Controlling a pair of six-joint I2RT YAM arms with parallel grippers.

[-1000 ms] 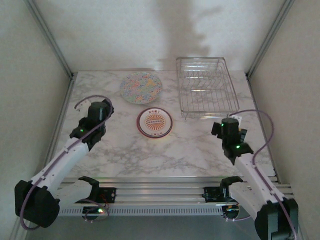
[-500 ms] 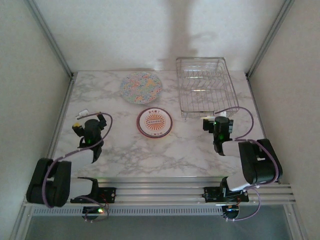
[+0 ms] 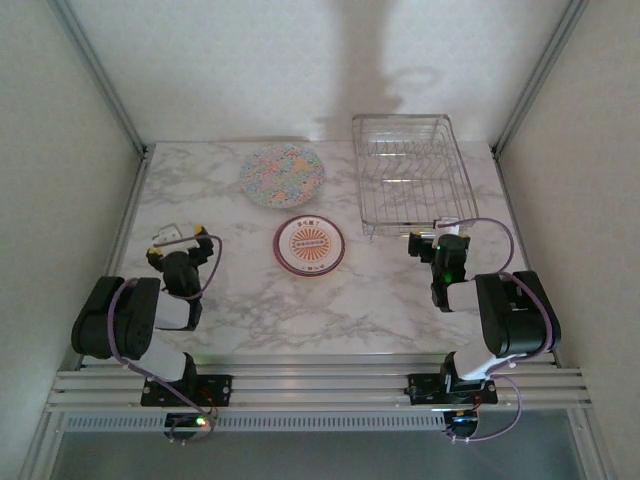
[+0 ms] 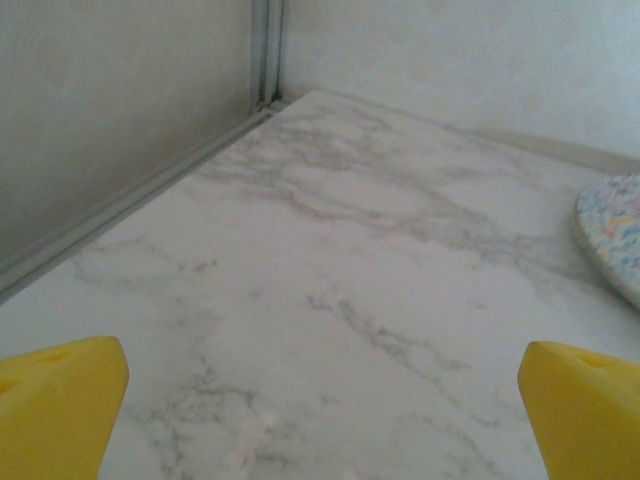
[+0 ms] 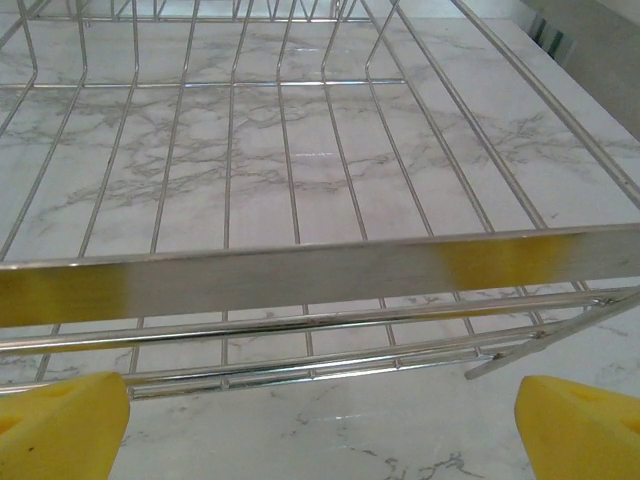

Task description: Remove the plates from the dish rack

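Note:
The silver wire dish rack stands at the back right of the marble table and holds nothing I can see. A multicolour-speckled plate lies flat to its left; its edge shows in the left wrist view. A smaller white plate with a dark-red rim and orange centre lies nearer the middle. My left gripper hovers at the left, open, with bare marble between its yellow fingers. My right gripper is open just in front of the dish rack's near rail.
Both arms are folded back toward their bases at the table's near edge. Side walls with metal posts close in the table on the left and right. Bare marble lies in front of both plates.
Both arms have come down, the right one toward the rack. Each gripper has stayed open. The plates and the rack have not moved.

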